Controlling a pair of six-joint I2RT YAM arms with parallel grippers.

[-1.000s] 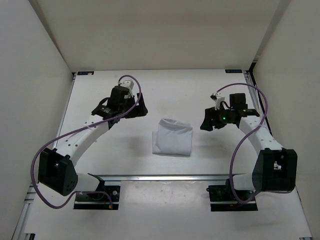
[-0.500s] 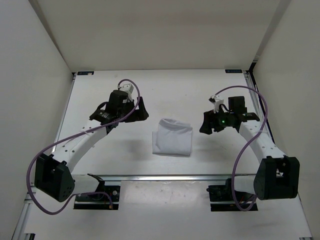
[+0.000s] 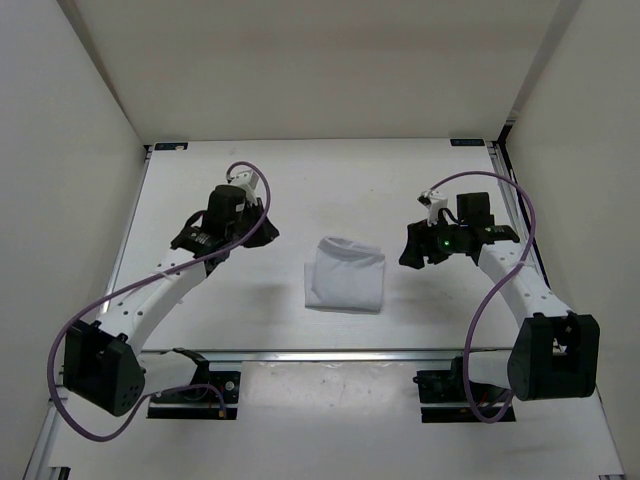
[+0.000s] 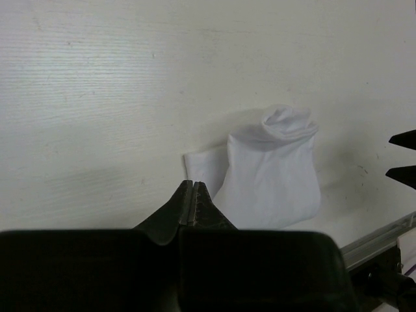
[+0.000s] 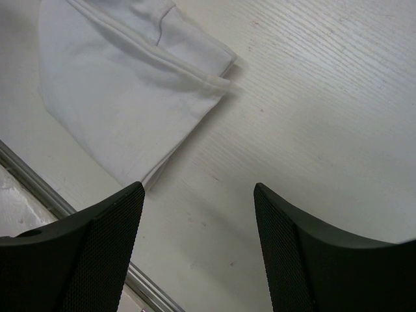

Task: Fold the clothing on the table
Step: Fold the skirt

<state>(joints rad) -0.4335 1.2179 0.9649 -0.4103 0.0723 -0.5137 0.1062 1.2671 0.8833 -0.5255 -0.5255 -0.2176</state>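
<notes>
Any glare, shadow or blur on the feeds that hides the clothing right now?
Top external: even light, no glare; the clothing pale against the table, low contrast. Left wrist: dimmer, soft shadow beside the clothing, the shut left gripper a dark shape up close. Right wrist: bright, hems crisp, the open right gripper dark in the foreground.

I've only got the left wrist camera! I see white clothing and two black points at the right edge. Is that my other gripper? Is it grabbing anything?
Observer: Yes, that's the right gripper. Its own camera shows it open, holding nothing.
Operator: Is it touching the clothing?
Observer: No. From above it hangs right of the clothing, with bare table between.
Operator: Where's the clothing sitting?
Observer: Between the left gripper and the right one, near the front rail.
</notes>
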